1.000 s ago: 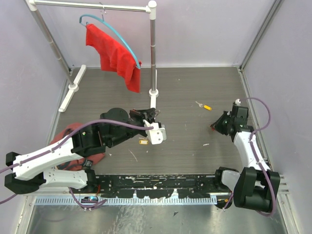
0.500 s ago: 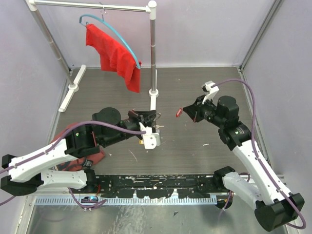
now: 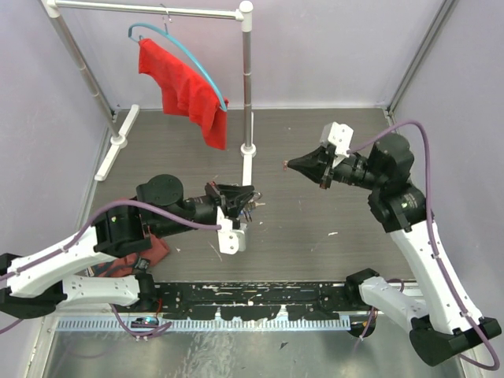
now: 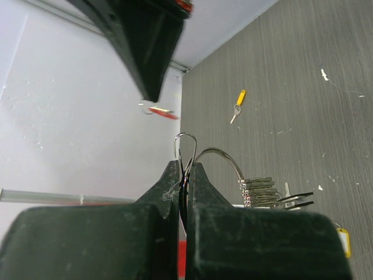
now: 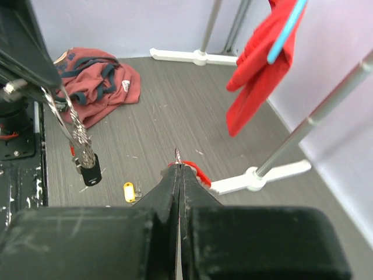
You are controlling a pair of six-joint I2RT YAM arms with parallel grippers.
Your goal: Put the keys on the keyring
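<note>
The left hand (image 4: pixel 185 168) is pinched tight on the keyring (image 4: pixel 215 150). Its fingers close on the thin wire so that a small loop pokes up above the tips. It holds the ring up off the counter (image 3: pixel 315 228), just left of the middle, and a bunch of keys (image 4: pixel 265 192) hangs on the wire beside the fingers.

The right hand (image 5: pixel 179 170) is clamped down on a red-tagged key (image 5: pixel 195 171), also held clear of the counter. It sits at about 2 o'clock from the ring and a little apart from it, with its tips aimed toward 9 o'clock.

A yellow-tagged key (image 4: pixel 236 107) lies flat on the counter farther out. At 11 o'clock stands a clothes rack (image 3: pixel 246 79) with a red cloth (image 3: pixel 185 90) on a blue hanger. A crumpled red shirt (image 5: pixel 96 76) lies at 8 o'clock.
</note>
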